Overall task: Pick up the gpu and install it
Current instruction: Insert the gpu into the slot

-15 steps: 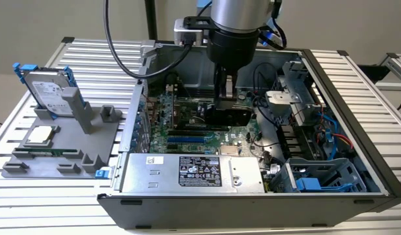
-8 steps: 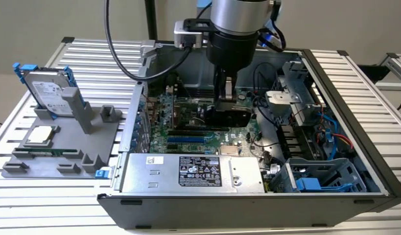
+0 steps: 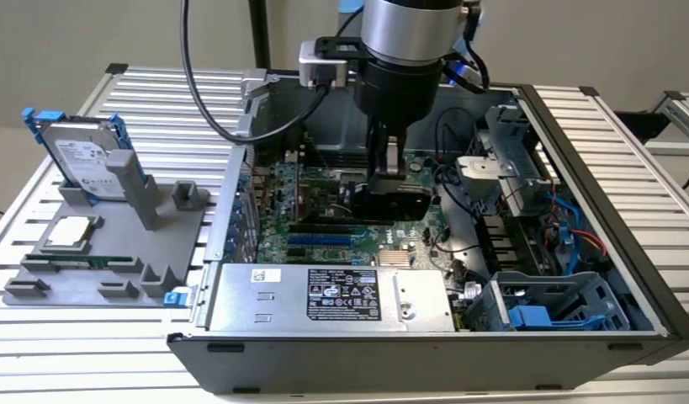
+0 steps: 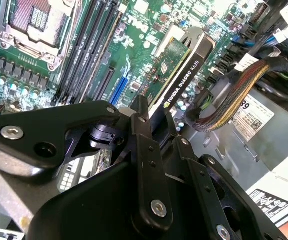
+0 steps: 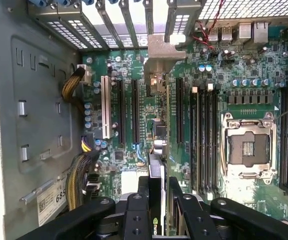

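Note:
Inside the open computer case (image 3: 596, 168), my gripper (image 3: 389, 181) is shut on the gpu (image 3: 398, 202). The card stands on edge just over the green motherboard (image 3: 310, 198). In the second wrist view the gripper (image 4: 156, 125) clamps the gpu (image 4: 184, 60) by its black shroud edge, with the green board face showing. In the first wrist view the gripper (image 5: 156, 197) holds the gpu (image 5: 156, 160) edge-on. Its silver bracket (image 5: 164, 52) points toward the rear slot openings, beside the long black expansion slots (image 5: 133, 110). Whether the card sits in a slot is hidden.
A grey holder (image 3: 108, 244) at the exterior view's left carries a hard drive with blue rails (image 3: 84, 156), a processor chip (image 3: 72, 231) and a RAM stick (image 3: 81, 261). The power supply (image 3: 321, 299), a cable bundle (image 4: 234, 87), the CPU socket (image 5: 246, 147) and a drive cage (image 3: 546, 303) crowd the case.

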### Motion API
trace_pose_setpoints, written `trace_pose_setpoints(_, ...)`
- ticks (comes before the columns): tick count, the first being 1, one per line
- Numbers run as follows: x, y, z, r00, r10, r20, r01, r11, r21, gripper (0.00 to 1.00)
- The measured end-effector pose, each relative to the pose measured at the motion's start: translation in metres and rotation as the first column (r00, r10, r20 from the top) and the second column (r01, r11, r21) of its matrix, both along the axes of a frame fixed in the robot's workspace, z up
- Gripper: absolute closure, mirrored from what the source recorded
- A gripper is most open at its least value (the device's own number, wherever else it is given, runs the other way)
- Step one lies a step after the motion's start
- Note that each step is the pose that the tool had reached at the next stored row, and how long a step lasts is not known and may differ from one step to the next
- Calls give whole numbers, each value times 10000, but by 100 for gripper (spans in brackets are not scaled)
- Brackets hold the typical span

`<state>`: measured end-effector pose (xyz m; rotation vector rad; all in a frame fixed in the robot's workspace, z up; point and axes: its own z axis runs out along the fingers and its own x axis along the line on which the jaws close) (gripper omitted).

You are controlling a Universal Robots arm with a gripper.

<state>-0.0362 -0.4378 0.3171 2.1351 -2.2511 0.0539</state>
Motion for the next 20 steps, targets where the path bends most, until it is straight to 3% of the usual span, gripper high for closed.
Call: trace_pose_setpoints(20,0,0,-77,10000,0,0,0,10000,0,100)
